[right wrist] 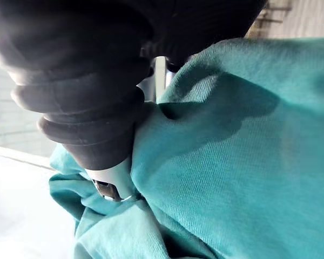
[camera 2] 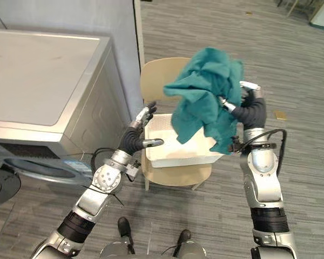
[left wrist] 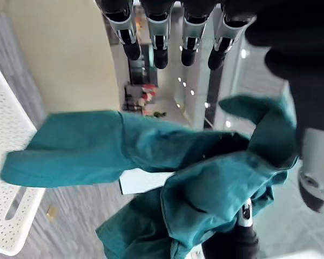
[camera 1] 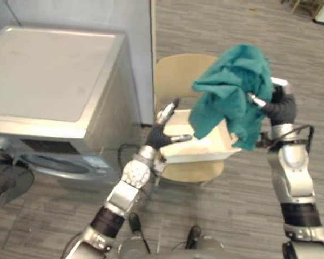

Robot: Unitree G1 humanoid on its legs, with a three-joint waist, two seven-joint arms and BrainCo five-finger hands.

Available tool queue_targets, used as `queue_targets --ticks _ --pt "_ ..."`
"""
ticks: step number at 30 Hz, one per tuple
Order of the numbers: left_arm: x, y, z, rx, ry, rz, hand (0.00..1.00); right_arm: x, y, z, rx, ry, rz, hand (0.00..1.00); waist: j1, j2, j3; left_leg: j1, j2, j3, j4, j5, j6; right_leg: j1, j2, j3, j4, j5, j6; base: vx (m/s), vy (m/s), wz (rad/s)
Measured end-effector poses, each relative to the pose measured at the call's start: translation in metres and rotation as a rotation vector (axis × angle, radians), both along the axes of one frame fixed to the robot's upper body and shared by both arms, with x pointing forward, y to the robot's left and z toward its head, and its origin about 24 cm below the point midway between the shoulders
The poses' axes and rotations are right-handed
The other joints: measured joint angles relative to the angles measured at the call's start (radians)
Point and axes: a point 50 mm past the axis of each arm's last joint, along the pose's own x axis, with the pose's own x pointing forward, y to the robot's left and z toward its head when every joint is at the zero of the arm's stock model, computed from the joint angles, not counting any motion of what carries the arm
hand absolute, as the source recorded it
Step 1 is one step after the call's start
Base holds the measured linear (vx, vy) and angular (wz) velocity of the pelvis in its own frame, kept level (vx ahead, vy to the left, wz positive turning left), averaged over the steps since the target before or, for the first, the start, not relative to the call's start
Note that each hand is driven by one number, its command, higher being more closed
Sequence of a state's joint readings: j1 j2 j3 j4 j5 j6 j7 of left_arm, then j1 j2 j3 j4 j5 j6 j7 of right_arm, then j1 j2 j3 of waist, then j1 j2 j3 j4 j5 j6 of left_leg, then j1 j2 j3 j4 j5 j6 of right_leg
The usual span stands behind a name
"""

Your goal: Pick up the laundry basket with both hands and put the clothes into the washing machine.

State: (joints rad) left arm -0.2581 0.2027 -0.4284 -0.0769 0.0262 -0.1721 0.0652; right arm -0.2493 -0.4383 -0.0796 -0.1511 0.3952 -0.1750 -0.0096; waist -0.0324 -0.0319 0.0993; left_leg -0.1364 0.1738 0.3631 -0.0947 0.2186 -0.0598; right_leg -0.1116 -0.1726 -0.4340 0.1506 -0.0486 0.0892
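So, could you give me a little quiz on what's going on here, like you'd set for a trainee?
1. True or false: the white basket sits on a chair.
2. The right hand grips the teal cloth. Where is the cloth? A: stuffed inside the basket. B: held up in the air over the basket. C: draped over the chair.
3. Fill in the gap: the left hand, at the basket's side, has its fingers ____ (open or shut).

Key: 1 true; 2 B; 3 open.
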Motion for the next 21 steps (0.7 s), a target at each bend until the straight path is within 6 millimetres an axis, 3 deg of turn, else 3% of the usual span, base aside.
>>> queue_targets --ticks 7,21 --pt "-0.004 -0.025 -0.007 0.174 -0.046 -0.113 0.00 0.001 0.026 -0.019 0.072 0.102 0.224 1.00 -0.009 0.011 -0.023 0.012 0.003 0.009 -0.008 -0.016 -0.012 0.014 0.016 0.033 -0.063 0.048 0.002 -0.02 0.023 -0.15" --pt "-0.004 -0.030 -0.020 0.208 0.025 -0.142 0.00 -0.016 0.069 -0.061 0.260 0.286 0.463 1.00 -0.003 0.029 -0.067 0.000 -0.004 -0.005 -0.008 -0.015 -0.012 0.022 0.018 0.028 -0.104 0.069 0.014 0.02 -0.002 0.01"
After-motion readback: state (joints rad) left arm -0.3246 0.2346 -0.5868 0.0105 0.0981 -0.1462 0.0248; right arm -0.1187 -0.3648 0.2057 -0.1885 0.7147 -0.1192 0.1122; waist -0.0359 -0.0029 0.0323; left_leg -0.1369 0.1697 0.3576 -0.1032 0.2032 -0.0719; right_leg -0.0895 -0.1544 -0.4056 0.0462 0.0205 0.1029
